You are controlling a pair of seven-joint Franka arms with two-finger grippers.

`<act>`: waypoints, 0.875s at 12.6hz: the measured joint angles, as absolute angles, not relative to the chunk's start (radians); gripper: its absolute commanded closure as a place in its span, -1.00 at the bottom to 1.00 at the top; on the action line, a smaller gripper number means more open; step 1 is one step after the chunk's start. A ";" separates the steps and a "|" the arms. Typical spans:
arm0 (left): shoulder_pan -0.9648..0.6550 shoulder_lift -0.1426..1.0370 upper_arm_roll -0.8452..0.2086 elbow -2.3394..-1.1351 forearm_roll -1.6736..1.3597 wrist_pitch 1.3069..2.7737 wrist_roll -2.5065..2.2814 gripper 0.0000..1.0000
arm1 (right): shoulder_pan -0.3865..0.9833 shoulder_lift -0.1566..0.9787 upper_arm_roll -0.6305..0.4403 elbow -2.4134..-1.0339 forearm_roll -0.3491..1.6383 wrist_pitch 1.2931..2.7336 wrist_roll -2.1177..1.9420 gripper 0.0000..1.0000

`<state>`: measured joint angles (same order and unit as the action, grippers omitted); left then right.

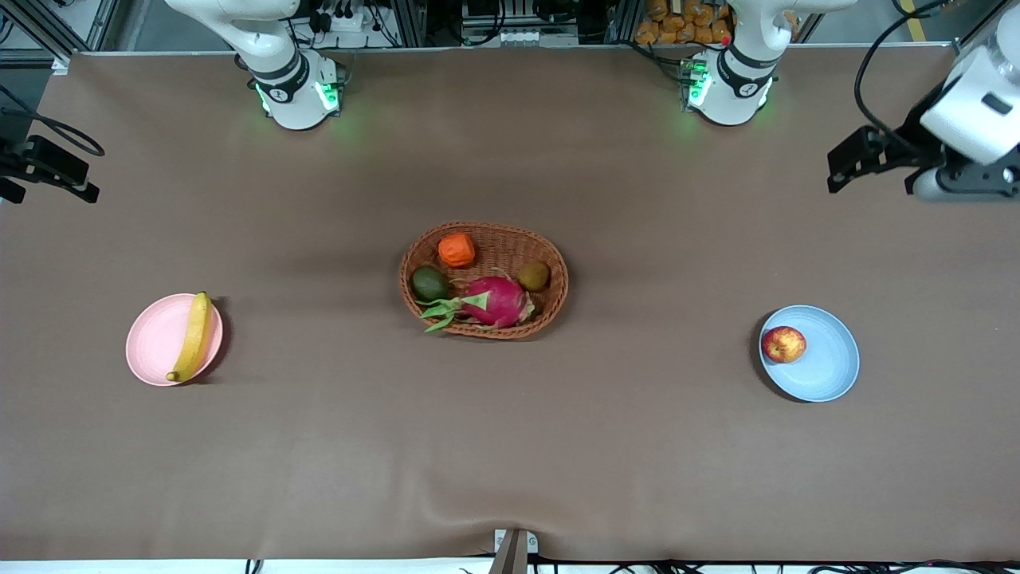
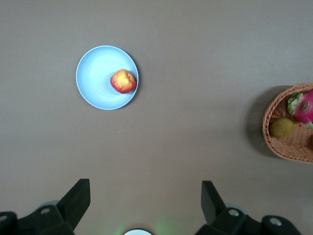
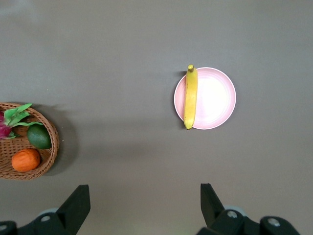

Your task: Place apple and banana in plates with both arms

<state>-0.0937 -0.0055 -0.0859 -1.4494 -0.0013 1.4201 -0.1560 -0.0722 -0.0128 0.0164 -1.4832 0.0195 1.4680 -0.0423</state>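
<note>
On the counter [image 1: 510,446], the banana [image 1: 192,338] lies along the pink plate [image 1: 159,343] edge toward the wicker basket [image 1: 550,307]; the apple [image 1: 783,344] sits in the blue plate [image 1: 829,359]; left end effector [image 2: 144,196] and right end effector [image 3: 144,198] hang released, high, empty; judged finished, so both arms should simply wait clear, disturbing nothing.

I see two white arm bases [image 1: 293,88] [image 1: 729,84], rounded, banded in black, each glowing green low on the shell. A small round black mark sits on each base. The left arm's wrist housing [image 1: 976,104] is white, with a black cable looping off it. Its black bracket [image 1: 868,155] is angular.
</note>
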 measured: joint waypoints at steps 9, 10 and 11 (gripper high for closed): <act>-0.094 -0.091 -0.036 -1.515 0.000 1.394 -0.149 -1.00 | -0.072 -0.014 0.018 -1.492 0.020 1.469 -0.042 -1.00; -0.095 -0.096 -0.032 -1.515 0.000 1.390 -0.149 -1.00 | -0.072 -0.015 0.018 -1.492 0.020 1.470 -0.042 -1.00; -0.094 -0.100 -0.029 -1.515 0.000 1.385 -0.149 -1.00 | -0.072 -0.015 0.018 -1.492 0.020 1.470 -0.042 -1.00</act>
<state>-0.0945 -0.1002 -0.0286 -1.5148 -0.0003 1.3852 -0.1494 -0.0719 -0.0151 0.0181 -1.4920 0.0199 1.4701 -0.0419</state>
